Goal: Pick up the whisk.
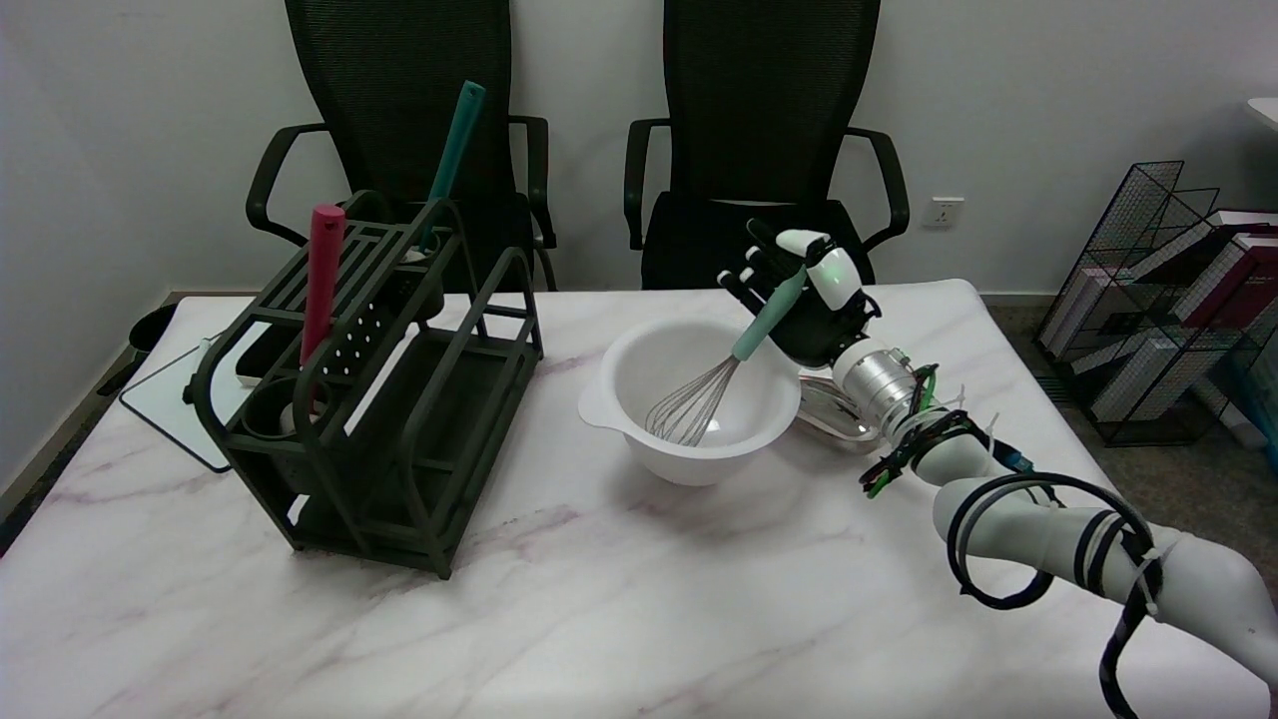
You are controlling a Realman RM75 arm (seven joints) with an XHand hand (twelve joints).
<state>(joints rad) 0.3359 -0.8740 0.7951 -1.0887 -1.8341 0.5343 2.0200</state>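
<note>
A white marble-patterned bench (599,619) with faint pink veins fills the foreground, backed by a pale wall and two black mesh office chairs (764,140). A wire rack of books (1168,300) stands on the floor at right.

The wire whisk with a mint-green handle (734,358) sits in the round white plastic mixing bowl (689,394) at the bench's middle. Its long axis is tilted: the wire head points down and to the left into the bowl, while the handle rises up and to the right over the rim.

The right hand (814,305) is behind the bowl with its fingers (799,242) partly open around the handle's upper end, closing on the whisk.

A dark green slatted utensil rack (389,399) stands to the left, carrying a red handle (321,280) and a teal handle (451,150). Whether the whisk's wires touch the bowl's floor is hard to tell. A shiny object to the right of the bowl is mostly hidden by the wrist.
</note>
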